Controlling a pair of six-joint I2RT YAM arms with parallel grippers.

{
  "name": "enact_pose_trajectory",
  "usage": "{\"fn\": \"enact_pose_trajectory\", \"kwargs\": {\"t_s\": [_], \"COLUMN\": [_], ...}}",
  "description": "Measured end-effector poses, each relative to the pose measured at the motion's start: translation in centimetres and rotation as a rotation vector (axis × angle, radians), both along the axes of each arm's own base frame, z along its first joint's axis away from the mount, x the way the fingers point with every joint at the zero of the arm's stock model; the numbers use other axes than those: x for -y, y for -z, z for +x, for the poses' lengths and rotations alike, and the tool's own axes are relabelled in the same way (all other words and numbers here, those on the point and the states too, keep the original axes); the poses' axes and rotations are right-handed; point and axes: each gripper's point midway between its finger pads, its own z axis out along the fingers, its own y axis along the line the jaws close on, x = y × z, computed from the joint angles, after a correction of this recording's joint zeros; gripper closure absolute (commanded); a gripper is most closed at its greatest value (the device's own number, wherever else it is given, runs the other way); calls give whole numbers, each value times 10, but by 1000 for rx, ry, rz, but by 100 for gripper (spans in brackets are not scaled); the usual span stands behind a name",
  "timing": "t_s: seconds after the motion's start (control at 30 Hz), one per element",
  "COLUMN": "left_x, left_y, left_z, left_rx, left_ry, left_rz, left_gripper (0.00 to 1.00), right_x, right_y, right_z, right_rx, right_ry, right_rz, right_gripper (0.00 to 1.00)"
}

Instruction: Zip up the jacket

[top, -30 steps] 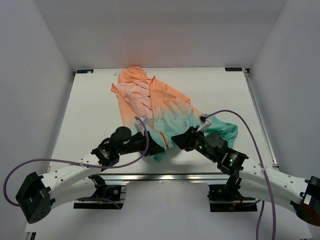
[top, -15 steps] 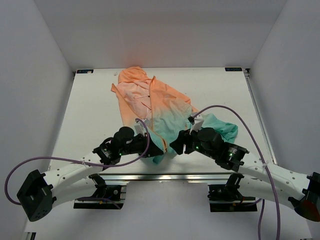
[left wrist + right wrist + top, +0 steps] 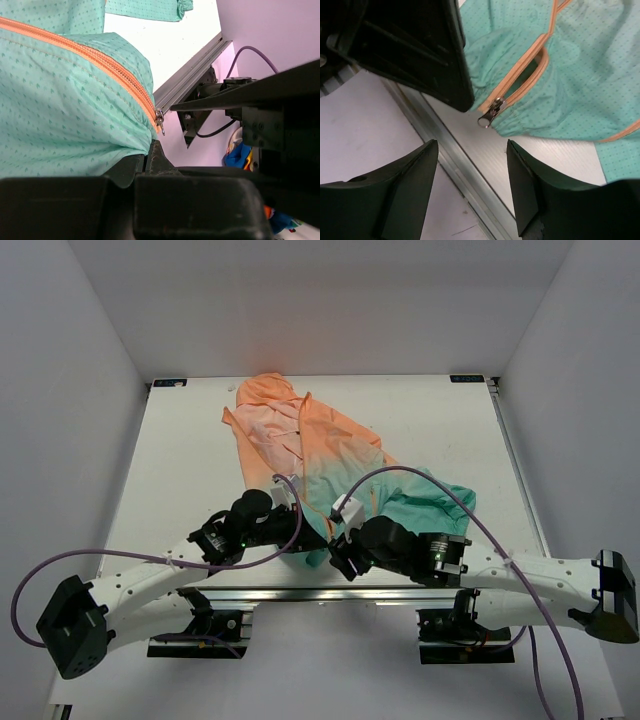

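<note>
Now the right claw (image 3: 471, 150), jaws spread, has swung across to the zipper pull (image 3: 490, 114) (left claw (image 3: 149, 151) pinches the hem of the jacket (image 3: 330, 440)), so zipping looks ready to begin.

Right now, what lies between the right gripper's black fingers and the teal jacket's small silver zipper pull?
Nothing held: right wrist view shows only bare white table and metal rail between right gripper and zipper pull.

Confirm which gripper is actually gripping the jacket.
The left gripper: shut on the jacket at its teal hem, beside the zipper pull. The right gripper is open, short of the pull, holding nothing.
</note>
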Motion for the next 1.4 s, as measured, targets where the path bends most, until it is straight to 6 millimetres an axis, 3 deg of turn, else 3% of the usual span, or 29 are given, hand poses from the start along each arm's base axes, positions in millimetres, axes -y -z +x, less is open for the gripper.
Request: {"fn": "enact_pose_trajectory", "kwargs": {"t_s": [0.33,0.7,0.77,0.8,0.9,1.2,1.4], "left_x": [0,-1,-1,0,0,-1,-2], "left_y": [0,0,-1,-1,-3,-8,-8], "left_z": [0,1,2,2,3,6,6], "left_rx": [-1,7,10,13,20,43,56], "left_ry": [0,-5,-5,-4,-3,-4,3], "left_rz": [0,9,9,8,10,20,32], "left_gripper": [100,100,100,100,100,100,100], "right_x": [-3,-9,-10,-10,-12,-12,-12], "right_y": [-6,-2,-2,-2,-4,-6,-13], "right_z": [21,22,22,23,24,26,31], "right_rx": [89,104,109,110,117,127,145], "right_ry": [97,66,63,62,65,71,91], "right_rz": [-16,-44,-45,-45,-37,-31,-32], "right_gripper": [42,45,48,54,60,90,97]}}
